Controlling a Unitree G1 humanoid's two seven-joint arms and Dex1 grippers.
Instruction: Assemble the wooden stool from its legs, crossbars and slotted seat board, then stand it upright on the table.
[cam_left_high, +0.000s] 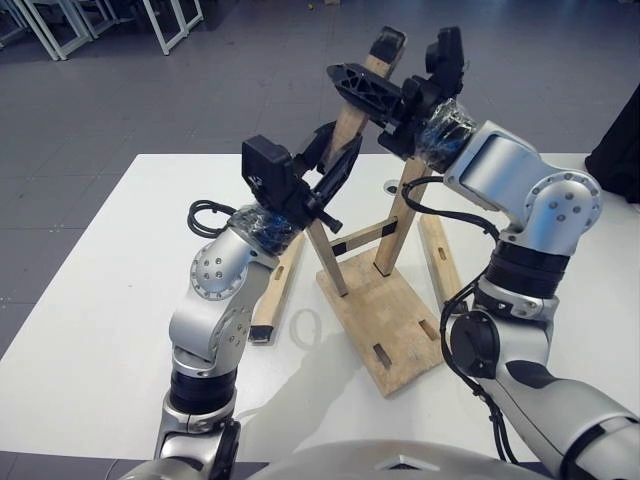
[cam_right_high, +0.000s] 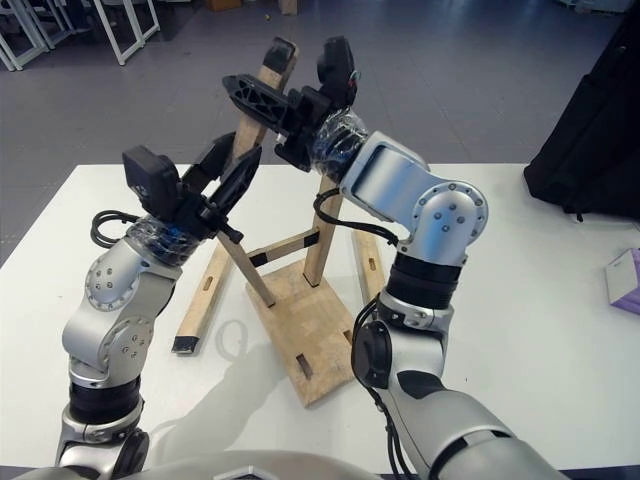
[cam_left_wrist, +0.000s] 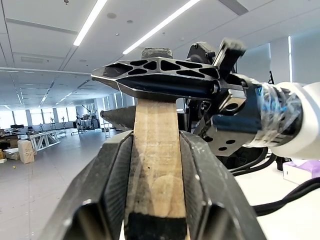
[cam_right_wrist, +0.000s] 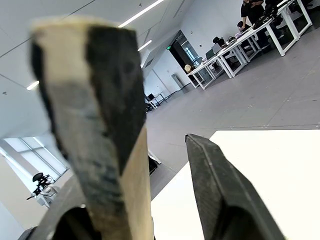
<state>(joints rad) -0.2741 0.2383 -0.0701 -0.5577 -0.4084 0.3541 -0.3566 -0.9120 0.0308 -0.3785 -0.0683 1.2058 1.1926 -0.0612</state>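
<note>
The slotted seat board (cam_left_high: 400, 330) lies flat on the white table (cam_left_high: 110, 290). Two legs joined by a crossbar (cam_left_high: 365, 236) stand on it, leaning. My left gripper (cam_left_high: 335, 150) is raised above the board and shut on a slanting wooden crossbar (cam_left_wrist: 155, 130), whose dark-capped top end (cam_left_high: 390, 42) points up and away. My right gripper (cam_left_high: 392, 55) is open around that top end, with one finger (cam_left_high: 365, 88) crossing in front of the crossbar and the other (cam_left_high: 446, 48) behind. In the right wrist view the capped end (cam_right_wrist: 90, 100) stands beside one finger (cam_right_wrist: 220, 190), with a gap between them.
A loose capped leg (cam_left_high: 272, 295) lies on the table left of the board. Another wooden piece with slots (cam_left_high: 440, 255) lies to its right. A round hole (cam_left_high: 392, 187) sits in the tabletop behind the frame. Bare table stretches to the left and the near right.
</note>
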